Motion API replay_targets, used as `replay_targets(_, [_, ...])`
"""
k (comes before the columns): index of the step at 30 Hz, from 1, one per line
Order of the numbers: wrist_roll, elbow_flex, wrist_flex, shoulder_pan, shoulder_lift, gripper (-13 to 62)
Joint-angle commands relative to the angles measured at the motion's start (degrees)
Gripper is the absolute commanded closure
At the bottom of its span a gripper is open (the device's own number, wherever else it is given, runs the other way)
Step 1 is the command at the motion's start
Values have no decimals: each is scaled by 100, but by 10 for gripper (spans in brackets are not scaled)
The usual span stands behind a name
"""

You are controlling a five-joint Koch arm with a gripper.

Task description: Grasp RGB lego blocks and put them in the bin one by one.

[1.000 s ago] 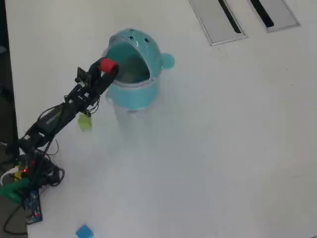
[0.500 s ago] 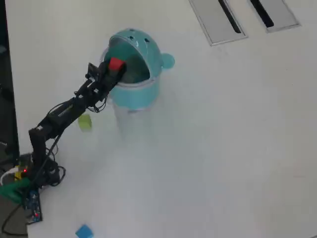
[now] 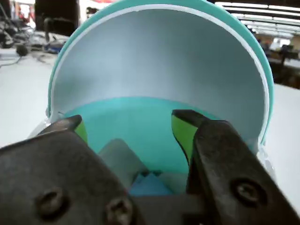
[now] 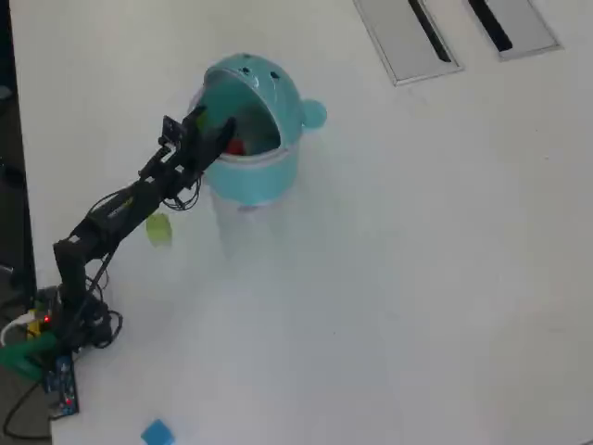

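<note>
Half a second ago the pincer [image 4: 215, 133] held the red block [image 4: 235, 146] just at the mouth of the bin [image 4: 269, 176]. Now the red block is no longer between the jaws; it lies inside the bin, seen as a small red spot under the domed hood in the overhead view. The arm has almost the same pose as before, with the pincer at the bin's opening.

In the wrist view the pincer [image 3: 133, 129] is released: its two jaws stand apart, with green pads [image 3: 183, 133] on their inner sides, and nothing is between them. Behind them is the pale inner side of the hood and the teal wall of the bin [image 3: 140, 117].

The yellow-green block [image 4: 158, 228] lies on the desk [image 4: 417, 278] under the arm, near the bin. The blue block [image 4: 157, 433] lies well apart, near the lower edge of the overhead view.

The desk is white and plain. At its top edge are two grey plates with dark slots [image 4: 431, 32]. At the arm's base are cables and a small circuit board [image 4: 57, 380].
</note>
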Motion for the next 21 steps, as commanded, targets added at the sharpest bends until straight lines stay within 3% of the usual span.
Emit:
replay_targets(1, [-211,-360,26,-114,492,149])
replay_targets(21, [-114,2848,703,-483,3173,173])
